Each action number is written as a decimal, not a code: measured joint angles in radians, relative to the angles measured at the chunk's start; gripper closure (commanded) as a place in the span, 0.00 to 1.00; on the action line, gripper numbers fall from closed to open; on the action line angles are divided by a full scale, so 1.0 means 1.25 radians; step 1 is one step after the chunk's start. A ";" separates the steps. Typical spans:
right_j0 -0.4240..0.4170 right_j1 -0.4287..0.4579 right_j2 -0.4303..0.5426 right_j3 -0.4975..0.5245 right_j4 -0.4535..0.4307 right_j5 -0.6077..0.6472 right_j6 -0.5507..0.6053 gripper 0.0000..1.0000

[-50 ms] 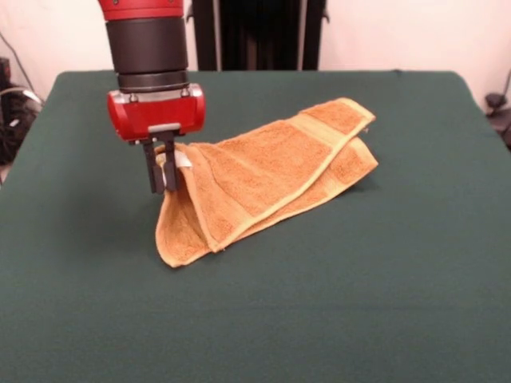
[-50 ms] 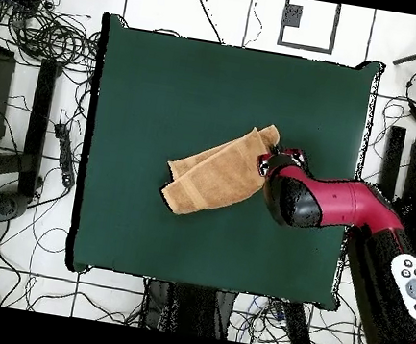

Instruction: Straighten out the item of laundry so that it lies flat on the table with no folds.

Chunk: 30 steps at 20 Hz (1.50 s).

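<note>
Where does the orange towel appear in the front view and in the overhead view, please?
Front view: the towel lies near the centre, folded double, its left end lifted by the gripper.
Overhead view: the towel lies near the centre of the green table, its right end under the red arm.
Shared landmark: the gripper, shut on the towel's raised end.
</note>
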 measured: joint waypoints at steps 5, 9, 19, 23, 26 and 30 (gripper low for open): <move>0.004 0.001 0.032 -0.023 0.012 0.060 0.000 1.00; 0.005 0.003 0.052 -0.043 0.020 0.102 0.000 1.00; 0.005 0.008 0.093 -0.071 0.020 0.125 0.000 1.00; 0.008 0.008 0.102 -0.082 0.022 0.132 0.000 1.00; 0.019 0.009 0.105 -0.101 0.027 0.158 0.000 1.00; 0.046 0.010 0.106 -0.139 0.039 0.226 0.000 1.00</move>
